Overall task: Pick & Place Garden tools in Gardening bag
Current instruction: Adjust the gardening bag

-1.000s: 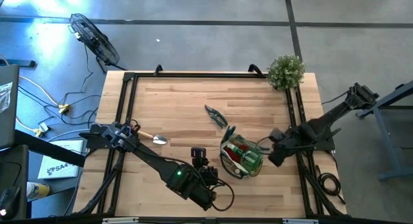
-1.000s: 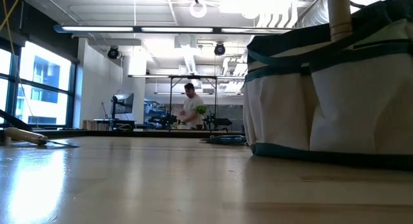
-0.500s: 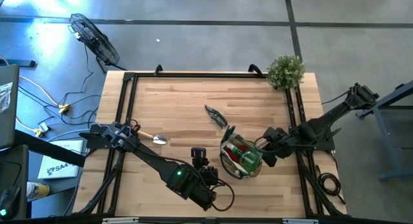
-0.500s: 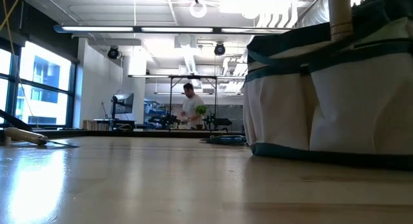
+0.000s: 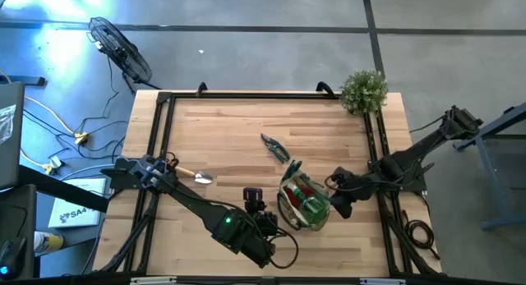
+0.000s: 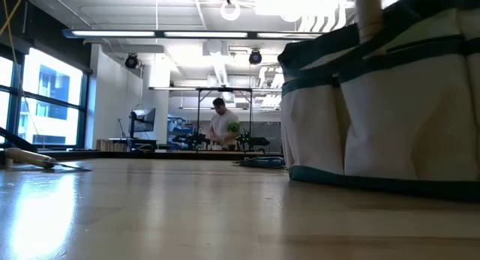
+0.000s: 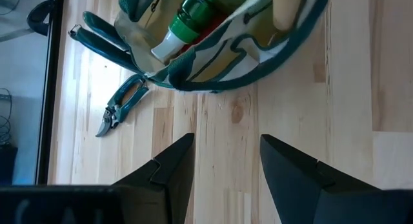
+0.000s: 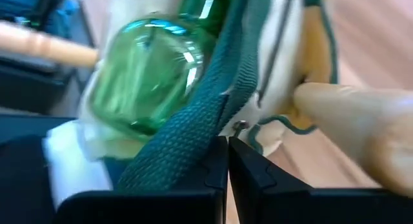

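Judging from the high view, looks like a steadying or nudging contact: finds the right end effector (image 5: 335, 204) pressed to the right-hand side of the Gardening bag (image 5: 289, 209), fingers fully closed and butted against the dark green trim (image 8: 193, 130). Cannot say whether any webbing is actually nipped between those closed fingers or merely lies against them. Places the bag near the front middle of the surface (image 5: 238, 125), already carrying a green spray bottle (image 7: 184, 27), a pale wooden handle (image 8: 361, 117) and something red beneath the bottle, too buried to name. Probably explains the push as squaring the bag up, or keeping its soft mouth from sagging while more tools go in. Puts the left end effector (image 7: 226, 143) just short of the bag on its front-left side, fingers partly apart over bare wood, gripping nothing, apparently waiting. Leaves two Garden tools outside: pruning shears (image 5: 275, 148) lying just behind the bag, and a wooden-handled trowel (image 5: 196, 176) well off to the left. Keeps a bushy plant (image 5: 363, 91) at the far right corner. Loses part of the bag off the right edge of the low view, with both arms absent there; shows the trowel, the shears and a person (image 6: 221, 125) far back in the room.
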Motion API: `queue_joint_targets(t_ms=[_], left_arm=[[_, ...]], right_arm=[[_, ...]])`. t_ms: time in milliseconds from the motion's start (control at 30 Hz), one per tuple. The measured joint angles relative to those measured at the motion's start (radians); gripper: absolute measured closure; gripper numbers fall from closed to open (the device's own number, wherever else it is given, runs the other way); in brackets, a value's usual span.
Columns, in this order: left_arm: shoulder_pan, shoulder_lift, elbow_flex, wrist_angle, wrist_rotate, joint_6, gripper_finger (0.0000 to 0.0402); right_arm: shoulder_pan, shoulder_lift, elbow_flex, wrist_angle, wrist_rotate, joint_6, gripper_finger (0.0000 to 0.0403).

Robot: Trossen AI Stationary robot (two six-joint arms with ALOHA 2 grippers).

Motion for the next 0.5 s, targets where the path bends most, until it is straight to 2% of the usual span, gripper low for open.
queue_joint_targets(t_ms=[333, 500], left_arm=[[0.0, 0.0, 0.0, 0.001, -0.003, 0.0, 0.0233], [0.0, 0.0, 0.0, 0.001, -0.002, -0.002, 0.0233]], right_arm=[[0.037, 0.094, 0.0, 0.296, -0.15, -0.11, 0.04], [0.039, 0.143, 0.0, 0.334, -0.218, -0.111, 0.04]])
